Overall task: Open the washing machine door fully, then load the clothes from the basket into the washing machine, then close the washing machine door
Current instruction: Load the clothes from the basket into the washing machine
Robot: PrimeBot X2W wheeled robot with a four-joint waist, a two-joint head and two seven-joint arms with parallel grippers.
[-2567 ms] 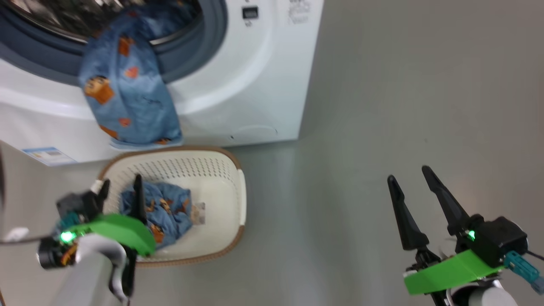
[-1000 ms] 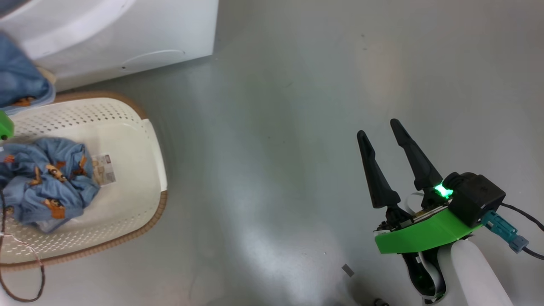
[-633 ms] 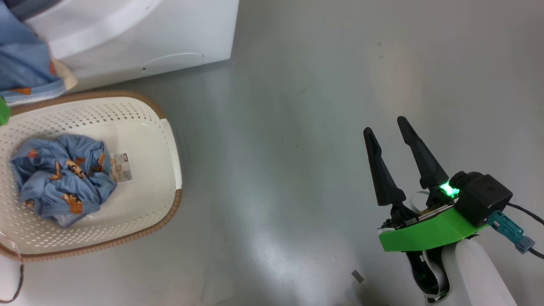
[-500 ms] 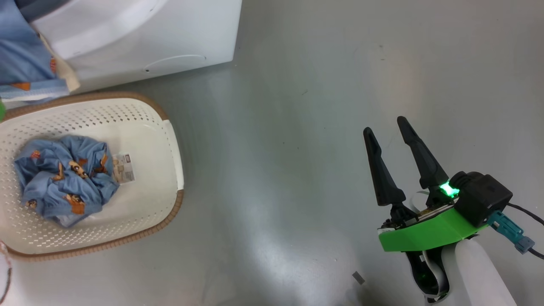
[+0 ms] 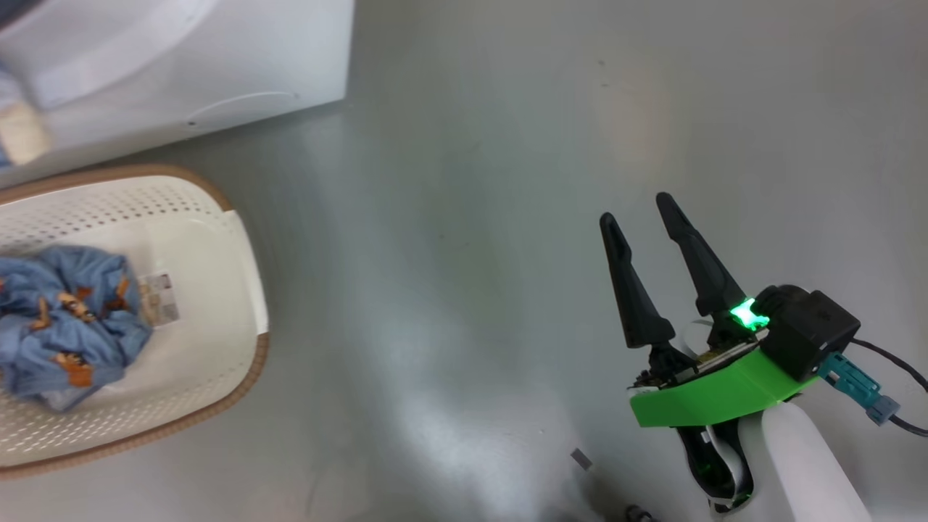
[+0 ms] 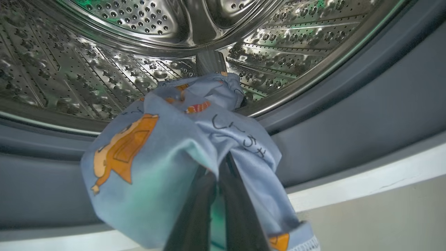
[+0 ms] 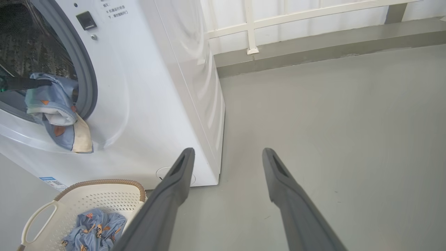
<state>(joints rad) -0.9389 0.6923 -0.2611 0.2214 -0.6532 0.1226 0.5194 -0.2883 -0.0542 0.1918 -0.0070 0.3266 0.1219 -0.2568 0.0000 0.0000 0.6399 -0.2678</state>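
Observation:
My left gripper point(image 6: 219, 167) is shut on a light blue bear-print garment point(image 6: 163, 139) at the mouth of the washing machine's steel drum point(image 6: 104, 69). The cloth drapes over the grey rubber ring point(image 6: 348, 122). In the right wrist view that garment point(image 7: 55, 104) hangs from the opening of the washing machine point(image 7: 156, 87). More clothes point(image 5: 65, 319) lie bunched in the cream basket point(image 5: 225, 239) on the floor in front of the machine. My right gripper point(image 5: 634, 207) hovers open and empty over bare floor, far right of the basket. The washing machine door is out of view.
Grey floor stretches right of the machine point(image 5: 181, 65). A low ledge with a white railing point(image 7: 313, 38) runs along the back. A small grey scrap point(image 5: 581, 458) lies on the floor near my right arm. The basket point(image 7: 87, 198) stands close against the machine's front.
The head camera has swung right, then wobbled. My left gripper has left the basket and risen out of the head view with the hanging garment. The right gripper has stayed open and moved lower.

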